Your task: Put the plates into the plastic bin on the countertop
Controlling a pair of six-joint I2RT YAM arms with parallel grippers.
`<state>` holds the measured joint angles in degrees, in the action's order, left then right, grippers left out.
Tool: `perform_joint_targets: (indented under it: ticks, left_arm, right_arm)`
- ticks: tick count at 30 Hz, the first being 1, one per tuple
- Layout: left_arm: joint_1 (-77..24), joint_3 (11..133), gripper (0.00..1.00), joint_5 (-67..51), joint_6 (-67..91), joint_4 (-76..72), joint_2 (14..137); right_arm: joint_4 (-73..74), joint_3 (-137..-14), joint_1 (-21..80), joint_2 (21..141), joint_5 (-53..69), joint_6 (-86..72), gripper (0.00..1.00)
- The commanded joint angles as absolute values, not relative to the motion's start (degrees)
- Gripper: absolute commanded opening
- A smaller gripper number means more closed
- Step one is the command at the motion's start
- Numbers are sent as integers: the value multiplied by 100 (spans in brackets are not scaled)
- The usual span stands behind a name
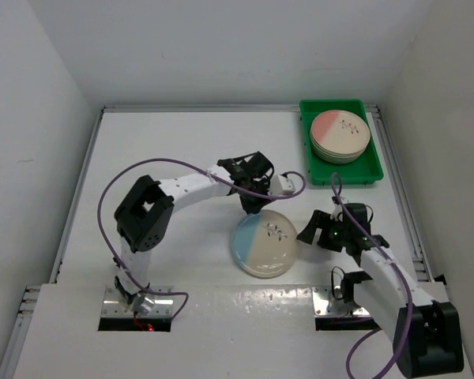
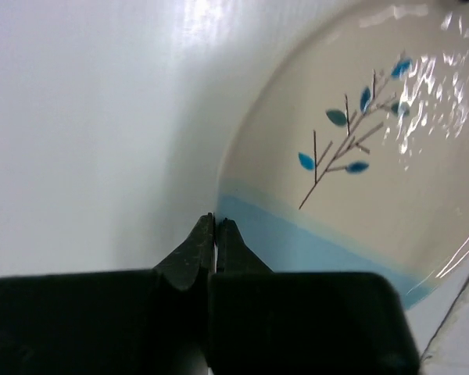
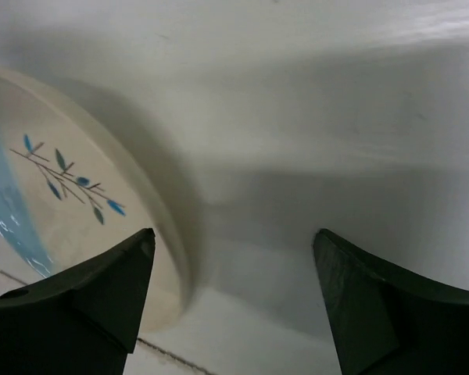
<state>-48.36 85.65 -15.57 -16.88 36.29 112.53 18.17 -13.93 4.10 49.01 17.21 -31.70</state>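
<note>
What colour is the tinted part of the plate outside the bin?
Light blue; plate clearest in left wrist view.

White countertop [image 1: 182, 142], green bin [image 1: 355, 176], blue plate [image 1: 261, 257]

The blue-segmented plate [image 1: 265, 245] has a glossy glazed ceramic face throwing back rippled highlights, and the stacked plates [image 1: 341, 134] look the same smooth glazed ware, sitting in a green bin [image 1: 377, 170] of smooth, faintly shiny plastic. The countertop [image 1: 166, 134] is white and mostly matt, edged by thin dull metal rails [image 1: 77, 201]. The fingers [image 3: 102, 297] of the right gripper [image 3: 234, 238] look like matt black plastic, the cable [image 1: 158, 161] wears a smooth purple sheath, and the base plates [image 1: 322, 304] are bright, reflective metal.
</note>
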Motion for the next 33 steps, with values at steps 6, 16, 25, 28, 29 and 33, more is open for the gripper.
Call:
perform_joint_targets:
  ticks: [6,16,25,28,29,33]
  left_arm:
    - [-4536,8402,0,-1397,-2347,3744,10635]
    - [-4421,8464,0,-1397,-2285,3630,10819]
    - [-4219,8578,0,-1065,-2293,3630,10688]
    - [-3781,9270,26,-897,-2294,3989,10687]
    - [-3631,9768,50,-818,-2294,4199,10687]
    - [-2814,10695,66,-765,-2040,4411,10565]
  right_arm:
    - [-1879,-440,834,5990,3109,-3620,81]
    - [-4025,-632,1740,8199,4095,-4315,50]
    - [-4659,-764,1591,8044,4157,-5229,0]
    - [-3678,-1326,1495,7605,4079,-5221,0]
    - [-3465,-1640,1442,7542,4009,-5116,0]
    - [-2401,-3098,1064,7391,3718,-4948,0]
